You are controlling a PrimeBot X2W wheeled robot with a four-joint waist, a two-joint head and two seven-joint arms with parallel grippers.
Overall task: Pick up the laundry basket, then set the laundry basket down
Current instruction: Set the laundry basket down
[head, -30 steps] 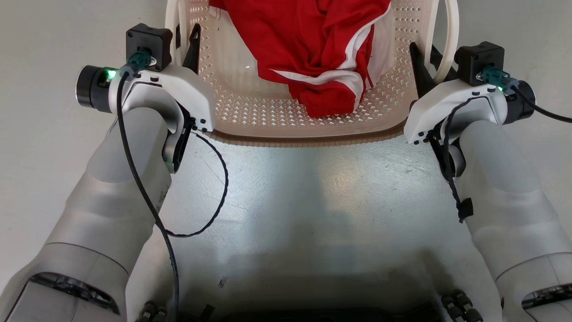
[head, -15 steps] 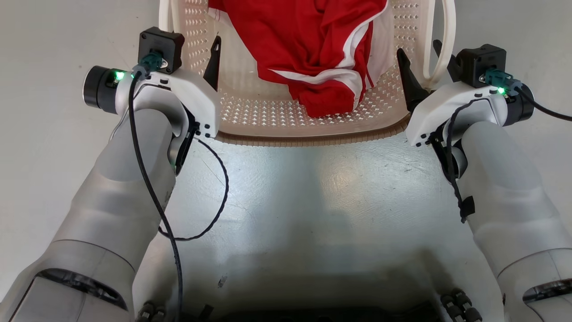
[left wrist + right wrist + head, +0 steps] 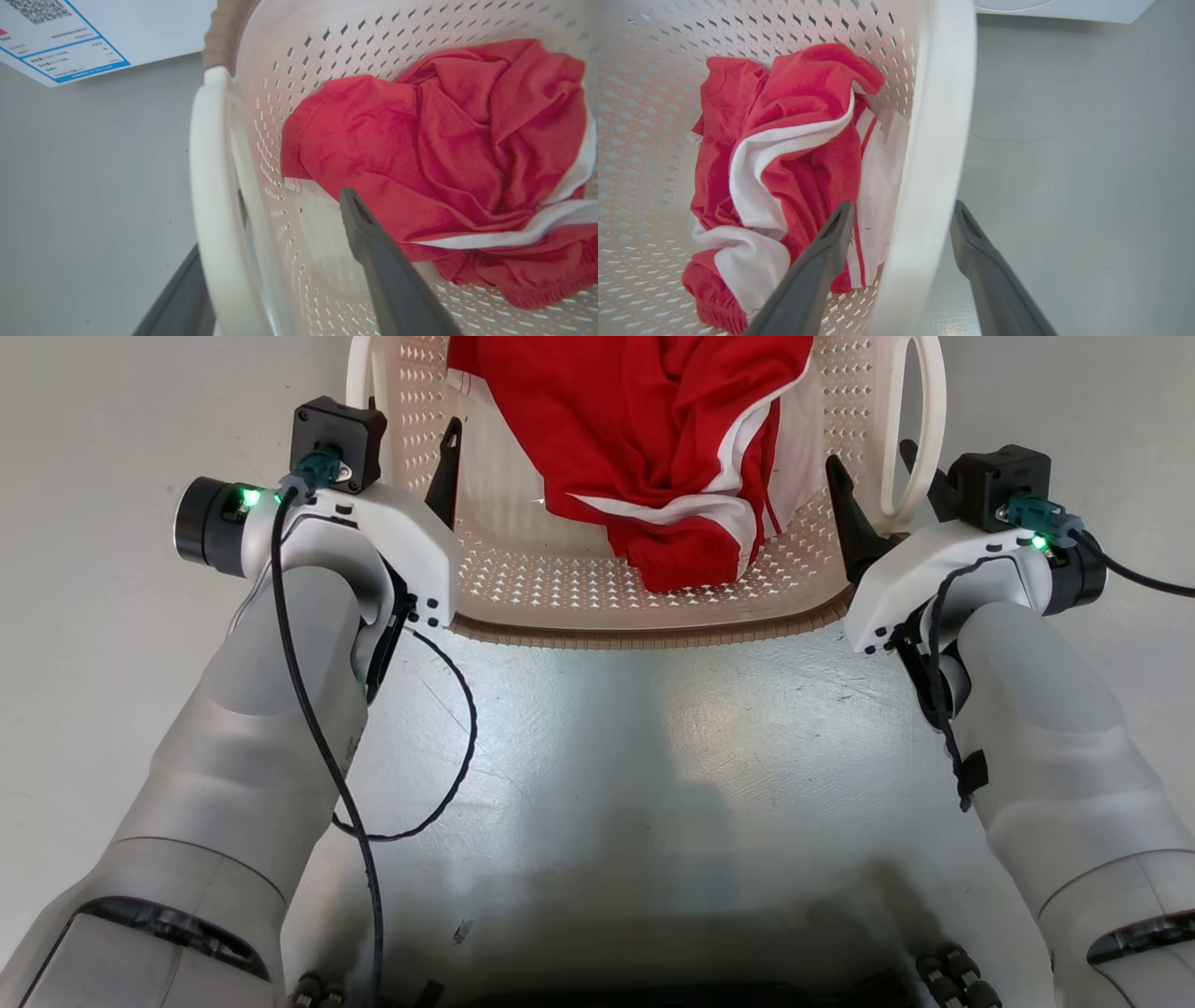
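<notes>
The jaws of the left gripper [image 3: 271, 224] stood released astride one white loop handle [image 3: 210, 163], those of the right gripper [image 3: 903, 205] released astride the opposite handle [image 3: 934, 116]. The laundry basket [image 3: 653, 637], holding a red garment [image 3: 653, 429], sat on the grey floor [image 3: 653, 756].

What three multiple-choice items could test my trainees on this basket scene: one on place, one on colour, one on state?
1. The red garment lies: A on the floor; B in the laundry basket; C over an arm.
2. The basket's near rim is: A brown; B black; C blue.
3. The right hand is: A shut on cloth; B open astride the basket's side; C shut, empty.
Key: B, perforated walls surround it; A, the woven-look strip; B, one finger inside, one outside.
</notes>
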